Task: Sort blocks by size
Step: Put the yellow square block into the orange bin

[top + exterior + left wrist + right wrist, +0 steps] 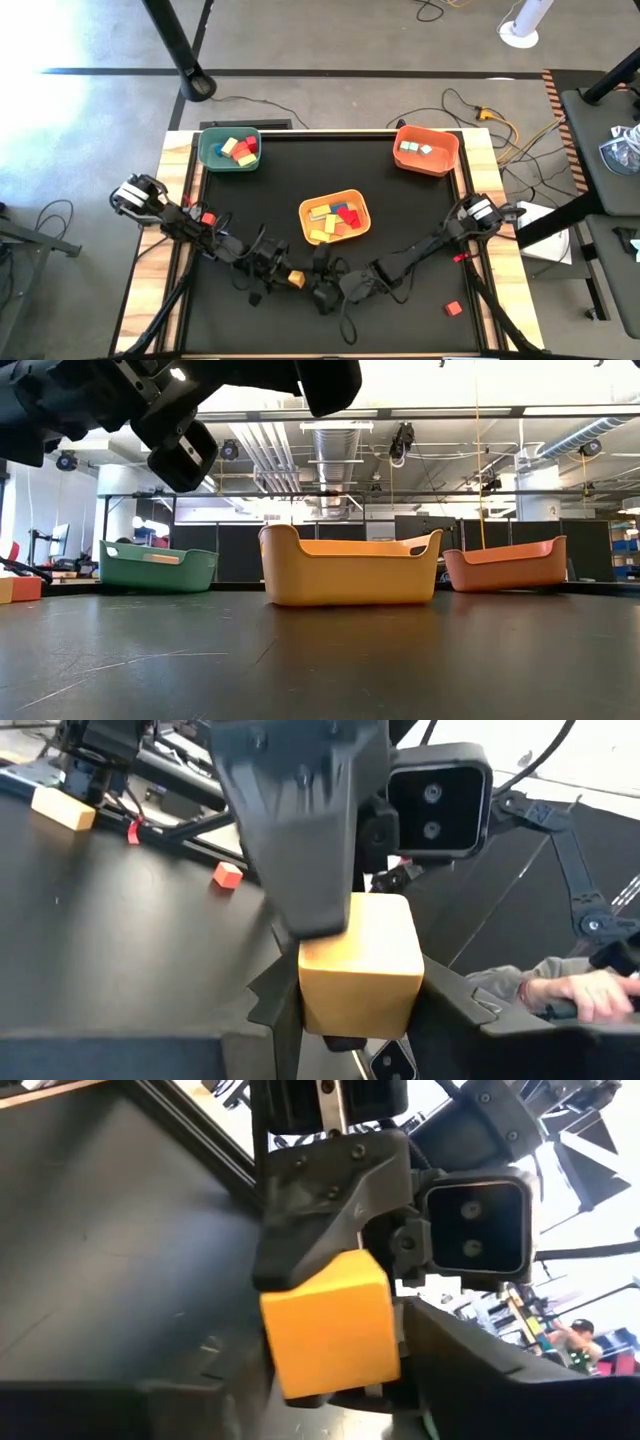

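Left claw (290, 279) grips a plain yellow-orange cube (360, 965) at the near middle of the black bench (420, 210); its faces are smooth and unmarked. Right claw (322, 290) sits just beside it, touching the same cube, though whether it clamps I cannot tell

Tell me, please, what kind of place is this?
Probably a robotics lab or workshop in an industrial-style hall. The low view shows exposed ceiling ducts and hanging cables, the high view shows a black work table on a concrete floor with loose cables, and sorting bins such as the yellow bin.
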Controlling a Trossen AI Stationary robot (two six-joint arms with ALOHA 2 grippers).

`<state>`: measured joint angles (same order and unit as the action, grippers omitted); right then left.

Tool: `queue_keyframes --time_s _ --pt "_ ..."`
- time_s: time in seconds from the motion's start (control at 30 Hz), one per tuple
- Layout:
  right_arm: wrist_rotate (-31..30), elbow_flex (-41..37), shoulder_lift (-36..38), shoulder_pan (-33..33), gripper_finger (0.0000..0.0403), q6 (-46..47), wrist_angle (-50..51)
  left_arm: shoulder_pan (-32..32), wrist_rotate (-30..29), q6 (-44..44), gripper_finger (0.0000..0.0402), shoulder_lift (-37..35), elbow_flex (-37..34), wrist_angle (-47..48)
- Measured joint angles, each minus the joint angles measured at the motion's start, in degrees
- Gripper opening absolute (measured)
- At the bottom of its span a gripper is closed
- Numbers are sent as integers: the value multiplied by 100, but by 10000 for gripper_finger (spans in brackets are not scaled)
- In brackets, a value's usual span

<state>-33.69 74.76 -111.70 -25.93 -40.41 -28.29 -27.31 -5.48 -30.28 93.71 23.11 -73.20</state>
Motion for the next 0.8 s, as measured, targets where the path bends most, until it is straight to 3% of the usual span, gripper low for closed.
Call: queue_keyframes --time_s 0.17,0.47,0.67,0.8 --pt "42 0 0 26 134 200 81 0 -116 -66 124 0 -2 -28" --pt "231 150 136 4 129 1125 459 4 43 832 191 -252 -66 50" --pt "-56 578 711 -57 129 2108 2337 57 33 1496 246 -1264 -409 1232" --pt "-735 818 1126 161 129 3155 4098 49 -682 1690 257 -1960 -698 2386"
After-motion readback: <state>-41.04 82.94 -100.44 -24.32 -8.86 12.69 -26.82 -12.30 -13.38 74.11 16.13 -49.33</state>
